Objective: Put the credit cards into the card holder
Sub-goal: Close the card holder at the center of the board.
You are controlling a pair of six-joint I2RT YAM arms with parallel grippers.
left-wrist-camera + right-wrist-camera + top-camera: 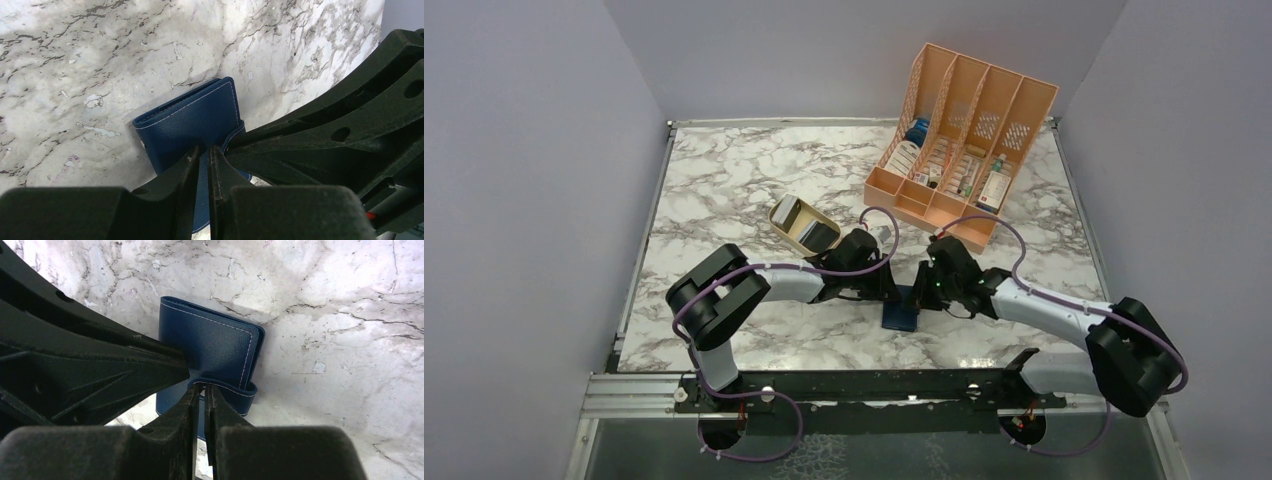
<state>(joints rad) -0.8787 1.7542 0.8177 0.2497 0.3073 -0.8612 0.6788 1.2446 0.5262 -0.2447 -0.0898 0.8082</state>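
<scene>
Navy card holder (192, 120) is lying on the marble table (724, 190) between our arms, and we are pinching it from both sides: our left gripper (204, 150) and right gripper (198, 386) are each clamping its flap, fingers nearly touching.

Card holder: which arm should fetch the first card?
Left, probably. The tin of cards lies just beyond the left hand; the right hand sits across the card holder.
</scene>
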